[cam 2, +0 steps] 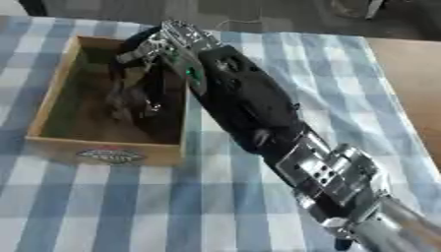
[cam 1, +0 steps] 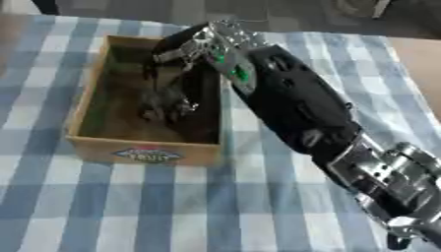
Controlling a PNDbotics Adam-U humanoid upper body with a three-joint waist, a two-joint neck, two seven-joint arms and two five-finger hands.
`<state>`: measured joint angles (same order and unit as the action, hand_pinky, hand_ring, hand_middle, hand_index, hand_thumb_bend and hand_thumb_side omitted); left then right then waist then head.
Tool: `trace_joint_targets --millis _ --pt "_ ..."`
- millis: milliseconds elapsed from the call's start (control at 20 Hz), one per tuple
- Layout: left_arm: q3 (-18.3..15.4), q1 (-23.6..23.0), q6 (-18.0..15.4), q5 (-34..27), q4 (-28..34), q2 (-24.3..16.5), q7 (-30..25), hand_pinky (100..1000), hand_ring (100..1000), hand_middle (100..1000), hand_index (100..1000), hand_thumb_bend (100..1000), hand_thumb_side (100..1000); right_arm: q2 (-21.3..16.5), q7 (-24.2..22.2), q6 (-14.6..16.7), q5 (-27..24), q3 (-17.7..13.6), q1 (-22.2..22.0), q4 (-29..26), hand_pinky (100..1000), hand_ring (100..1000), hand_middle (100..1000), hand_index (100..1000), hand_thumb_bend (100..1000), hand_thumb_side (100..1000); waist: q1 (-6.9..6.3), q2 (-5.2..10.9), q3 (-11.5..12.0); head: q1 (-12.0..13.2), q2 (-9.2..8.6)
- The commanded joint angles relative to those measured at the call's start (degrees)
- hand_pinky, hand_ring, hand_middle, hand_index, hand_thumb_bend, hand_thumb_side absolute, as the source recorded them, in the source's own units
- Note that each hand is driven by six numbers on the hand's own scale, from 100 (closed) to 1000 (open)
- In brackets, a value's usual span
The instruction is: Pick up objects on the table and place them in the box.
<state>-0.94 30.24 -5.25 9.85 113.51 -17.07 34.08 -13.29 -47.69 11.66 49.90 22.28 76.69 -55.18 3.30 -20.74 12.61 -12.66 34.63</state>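
An open cardboard box (cam 1: 84, 101) with a printed label (cam 1: 147, 155) on its front wall stands on the checked cloth at the left. My right arm (cam 1: 297, 106) reaches in from the lower right, over the box's right wall. My right hand (cam 1: 182, 56) hangs down inside the box, near that wall. Below the hand, low in the box, is a dark shape (cam 1: 166, 108); I cannot tell whether it belongs to the hand or is a separate object. No other loose object shows on the cloth. My left hand is out of sight.
A blue and white checked cloth (cam 1: 146, 206) covers the table. Bare brown tabletop (cam 2: 405, 74) shows at the right edge. A dark floor lies beyond the table's far edge.
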Motion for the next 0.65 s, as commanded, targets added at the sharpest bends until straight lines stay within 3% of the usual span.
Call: trace_joint_targets --millis 50,650 --pt "-0.26 0.3 0.19 -0.05 1.08 -0.53 0.03 836 861 796 797 100 638 -2.12 -0.52 -1.19 -2.84 -0.7 1.83 -4.1 854 957 814 910 614 213 -0.7 1.75 -0.15 0.27 0.1" --pt "-0.48 -0.1 0.33 0.12 1.08 -0.66 0.13 837 861 795 798 100 637 -7.52 -1.84 -5.14 -11.22 -1.81 1.54 -17.12 852 948 802 903 604 241 -1.57 2.5 -1.38 0.9 0.71"
